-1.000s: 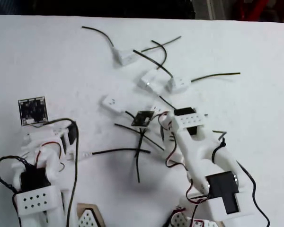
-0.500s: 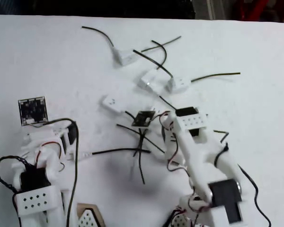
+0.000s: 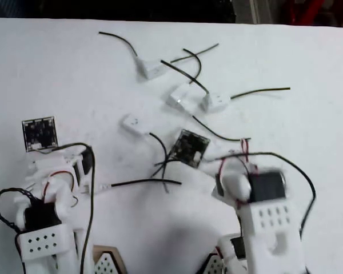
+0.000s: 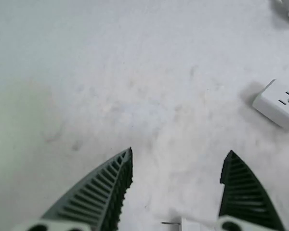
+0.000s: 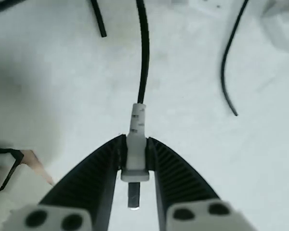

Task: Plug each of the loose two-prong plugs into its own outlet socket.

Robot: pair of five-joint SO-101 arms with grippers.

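The right gripper (image 5: pixel 135 141) is clamping a white two-prong plug (image 5: pixel 135 161) by its body, jaws pressing on both flanks. The plug's black cord (image 5: pixel 143 57) is trailing away over the table (image 5: pixel 48 72). A dark prong is pointing back toward the wrist, not outward. Pushing forward in this hold would, I judge, be offering the cord end to a socket, so the plug is probably needing a turn or a regrasp.

In the high view the lone outlet socket (image 3: pixel 136 124) is lying apart from the others, with the right arm (image 3: pixel 263 211) well off to its near right. A tangle of black cords (image 3: pixel 163 165) is crossing between them and could be snagging the held cord. The socket looks loose and light, so an unbraced push may be sliding it away.

The left gripper (image 4: pixel 179 151) is hovering near that socket with its jaws apart and nothing between the tips. A second plug (image 3: pixel 103 186) is lying to the socket's near left.
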